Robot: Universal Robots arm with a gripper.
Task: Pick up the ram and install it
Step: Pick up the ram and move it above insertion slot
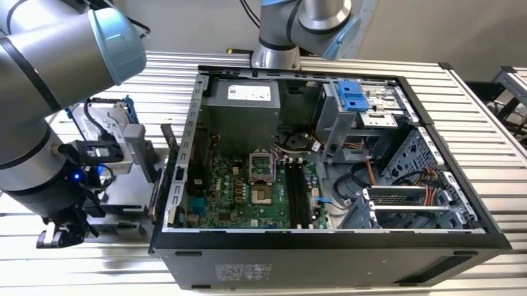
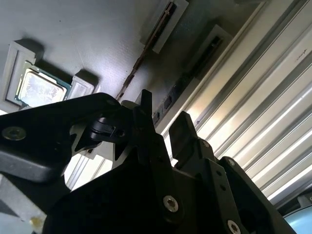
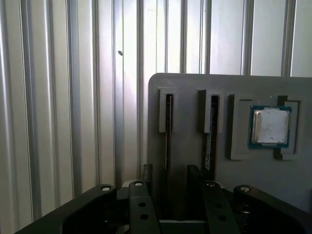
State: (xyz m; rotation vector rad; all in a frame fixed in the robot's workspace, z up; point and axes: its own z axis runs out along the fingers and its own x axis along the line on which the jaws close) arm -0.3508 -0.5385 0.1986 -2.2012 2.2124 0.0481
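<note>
— What's all this standing on?

— A ribbed metal table (image 1: pixel 494 111), with slats running under everything.

— And the ram?

— The ram (image 3: pixel 168 126) stands on its edge in a slot of a grey holder (image 3: pixel 195 80) that lies flat on the table. In the first wrist view it's a thin dark line. Another stick (image 3: pixel 212 127) sits in the neighbouring slot just beside it. Past that, a square processor (image 3: pixel 270 126) lies in its own recess.

— Has the gripper got hold of it?

— No. The gripper (image 3: pixel 169 179) is parted. Its black fingers (image 3: pixel 196 178) stand apart with nothing clamped between them. In that view the ram lines up with the gap, but I can't tell whether the fingertips reach as far as the stick.

— Does the second wrist view add anything?

— It looks along the fingers at a slant. It shows the same gap, and the ram's edge runs away beyond the fingertips across the shadowed holder.

— And the exterior view?

— There you get the open computer case (image 1: pixel 329 246). The motherboard (image 1: pixel 239 191) lies in it, with long black memory slots (image 1: pixel 298 191) beside the processor socket (image 1: pixel 261 169). The arm (image 1: pixel 49 92) hangs at the exterior view's left of the case.
</note>
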